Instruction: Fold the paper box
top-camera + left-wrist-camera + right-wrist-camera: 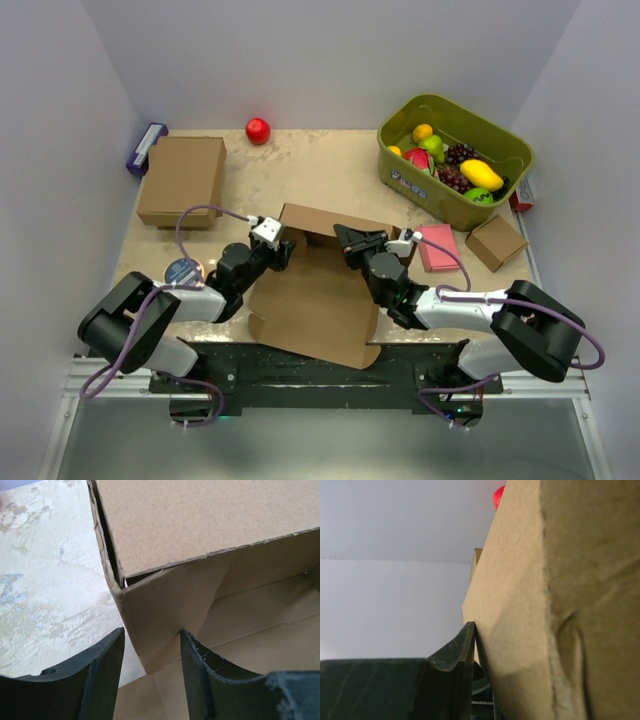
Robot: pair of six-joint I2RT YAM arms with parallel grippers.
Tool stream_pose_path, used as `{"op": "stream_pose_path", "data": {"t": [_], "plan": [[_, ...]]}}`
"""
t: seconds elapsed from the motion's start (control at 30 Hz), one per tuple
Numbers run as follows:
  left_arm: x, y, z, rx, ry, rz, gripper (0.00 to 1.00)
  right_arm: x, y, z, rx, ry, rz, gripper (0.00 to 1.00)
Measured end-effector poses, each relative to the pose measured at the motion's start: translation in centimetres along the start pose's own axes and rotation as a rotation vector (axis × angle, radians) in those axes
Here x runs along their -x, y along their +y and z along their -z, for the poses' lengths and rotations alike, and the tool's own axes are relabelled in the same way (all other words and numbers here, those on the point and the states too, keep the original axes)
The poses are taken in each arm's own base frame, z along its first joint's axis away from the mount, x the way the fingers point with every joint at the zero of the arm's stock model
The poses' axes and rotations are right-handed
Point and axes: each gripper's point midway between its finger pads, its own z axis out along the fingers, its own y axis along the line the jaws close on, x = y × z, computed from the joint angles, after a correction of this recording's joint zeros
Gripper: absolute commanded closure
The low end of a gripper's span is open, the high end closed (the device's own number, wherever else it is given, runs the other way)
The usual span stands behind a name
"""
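At the near edge of the table (330, 165) the two arms reach inward over the paper box (315, 310). It lies in the middle of the table, its near part a flat sheet and its far part folded upright.

The left gripper (152, 631) stands at the left corner of that raised part. Its two fingers (102, 675) are apart, with the corner wall of the box between them. The right-hand finger is touching the card and the left-hand one stands just clear of it.

The right gripper (345, 238) meets the upright wall from the right. One finger (465, 655) lies flat against the card and the other is hidden behind it, so the pair looks clamped on the wall.

Just right of that gripper lies one flat pink packet (437, 247), with one small cardboard cube (497, 242) further right. One closed brown box (183, 180) sits at the far left. At the far right stands one green bin (440, 200) holding several fruits. One red ball (258, 130) lies at the far edge.
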Motion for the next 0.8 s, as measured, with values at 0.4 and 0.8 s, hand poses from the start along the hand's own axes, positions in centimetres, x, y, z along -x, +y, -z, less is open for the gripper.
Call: {"op": "stream_pose_path", "data": {"t": [0.4, 0.8], "plan": [[0.1, 0.8, -0.8, 0.031, -0.028, -0.016, 0.76, -0.5, 0.1, -0.1, -0.008, 0.021, 0.007, 0.81], [0.0, 1.8, -0.9, 0.143, -0.02, -0.016, 0.97, -0.5, -0.1, 0.0, -0.016, 0.021, 0.01, 0.81]]}}
